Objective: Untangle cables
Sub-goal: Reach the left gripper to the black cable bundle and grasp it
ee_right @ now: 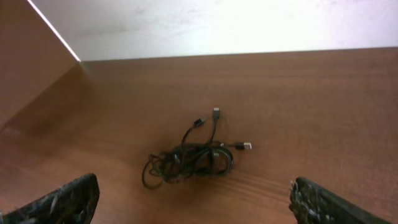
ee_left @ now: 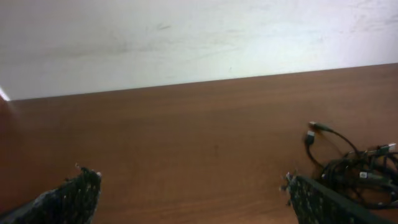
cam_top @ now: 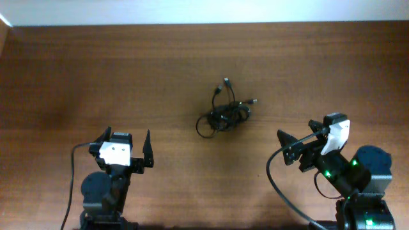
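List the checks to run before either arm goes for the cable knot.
1. Left gripper jaws open, empty: ok.
2. Right gripper jaws open, empty: ok.
3. Cables visible in all three views: ok.
4. Cables untangled: not ok, bunched in one knot.
5. Plug ends sticking out of the knot, free to grab: ok.
6. Which strand crosses over which inside the knot: cannot tell.

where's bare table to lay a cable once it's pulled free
The table is bare left of the cables out to its far edge, and right of them too. There is also open wood between the left pincer and the cables. Only the tangle itself is crowded.
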